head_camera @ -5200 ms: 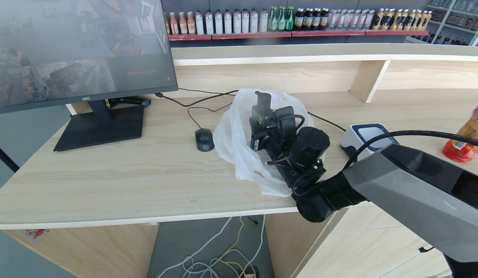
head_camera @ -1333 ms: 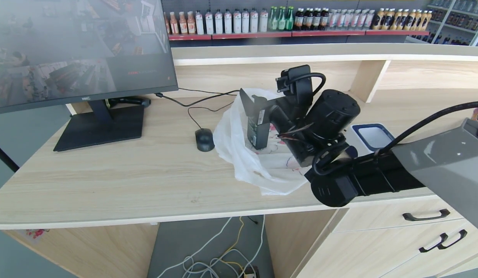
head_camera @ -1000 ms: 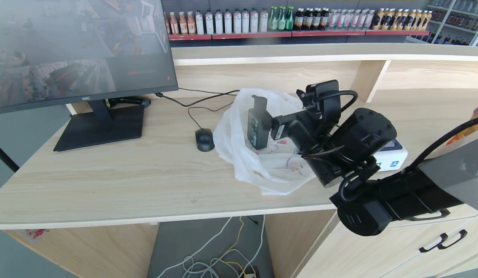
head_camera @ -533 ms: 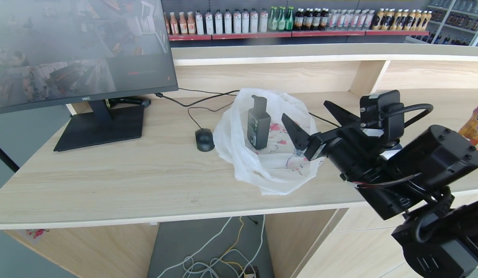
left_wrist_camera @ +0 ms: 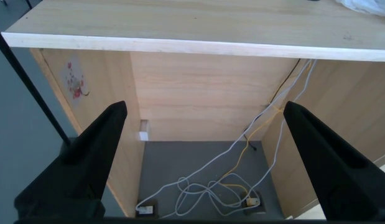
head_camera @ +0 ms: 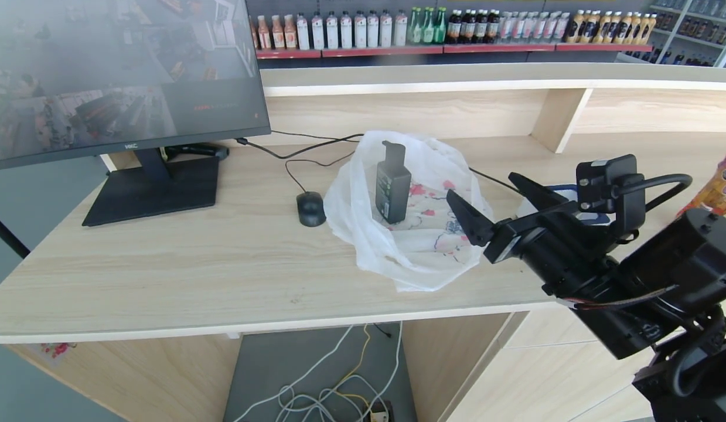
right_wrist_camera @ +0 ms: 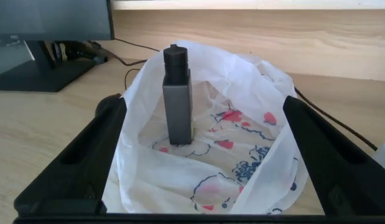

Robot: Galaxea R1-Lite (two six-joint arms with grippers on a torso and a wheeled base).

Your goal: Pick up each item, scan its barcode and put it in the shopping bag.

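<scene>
Jaws wide apart on right gripper (head_camera: 481, 185) and left gripper (left_wrist_camera: 204, 106), held nothing. Saw dark bottle (head_camera: 392, 184) upright inside shopping bag (head_camera: 421, 252), just ahead of right jaws. Could have hooked floppy bag with a fingertip and tipped bottle over.

One dark bottle (head_camera: 392, 186), one shopping bag (head_camera: 415, 261), one orange bottle (head_camera: 719, 190), one monitor (head_camera: 122, 76), one mouse (head_camera: 310, 209).

monitor (head_camera: 122, 70), mouse (head_camera: 310, 209), shelved bottles (head_camera: 456, 28)
</scene>
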